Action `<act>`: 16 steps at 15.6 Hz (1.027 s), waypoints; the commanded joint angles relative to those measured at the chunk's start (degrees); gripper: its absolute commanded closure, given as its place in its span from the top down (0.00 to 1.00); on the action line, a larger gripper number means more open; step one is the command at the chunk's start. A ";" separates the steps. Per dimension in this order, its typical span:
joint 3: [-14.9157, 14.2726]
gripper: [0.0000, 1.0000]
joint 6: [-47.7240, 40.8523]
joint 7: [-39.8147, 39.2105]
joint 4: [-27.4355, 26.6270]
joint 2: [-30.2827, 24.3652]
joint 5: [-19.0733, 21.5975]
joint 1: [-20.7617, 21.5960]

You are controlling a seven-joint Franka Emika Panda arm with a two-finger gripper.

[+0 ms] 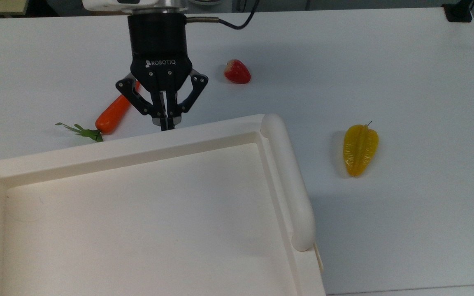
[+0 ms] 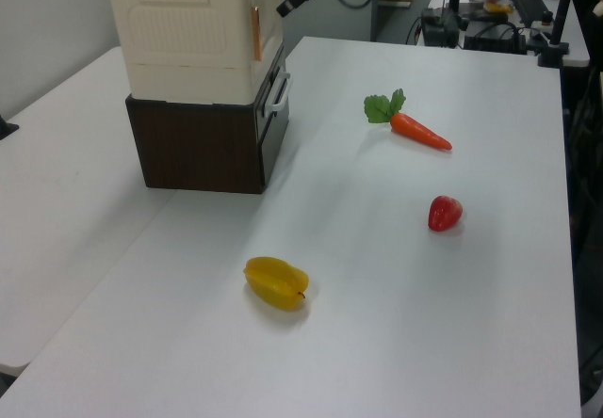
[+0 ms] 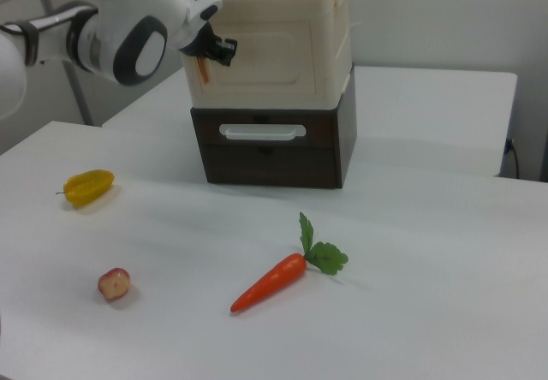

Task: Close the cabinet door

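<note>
The cabinet (image 3: 270, 55) is a cream-white box with a rimmed, recessed top (image 1: 138, 213), standing on a dark brown drawer unit (image 3: 274, 149) on the white tabletop (image 1: 385, 61). In the right view the cabinet door (image 3: 257, 55) lies flush in the front face, its paneled surface level with the frame around it. A white handle (image 3: 262, 131) runs across the drawer below.

The tool (image 1: 166, 121) hangs just off the cabinet's front rim in the top view, its black body marked ROBOTIQ. Its fingers are brought together, tips meeting, with nothing seen between them. In the right view the tool (image 3: 221, 49) sits at the right view's left edge of the door, near the upper corner; contact with the door cannot be confirmed. In the left view the tool (image 2: 285, 6) is beside the cabinet's upper corner.

Other items on the tabletop: a carrot (image 1: 115, 110) with green leaves, partly behind the tool in the top view; a red fruit (image 1: 237, 72) well apart from the cabinet; a yellow star fruit (image 1: 359, 149) to the top view's right of the cabinet's rounded rail (image 1: 288, 181).
</note>
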 commanded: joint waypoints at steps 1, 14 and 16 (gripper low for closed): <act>0.56 0.06 -19.75 0.71 -2.38 -7.65 -0.16 -3.98; 5.65 1.00 -53.91 -0.17 -13.79 -22.69 -15.89 -14.37; 6.98 1.00 -55.13 -0.08 -14.77 -23.05 -16.95 -15.34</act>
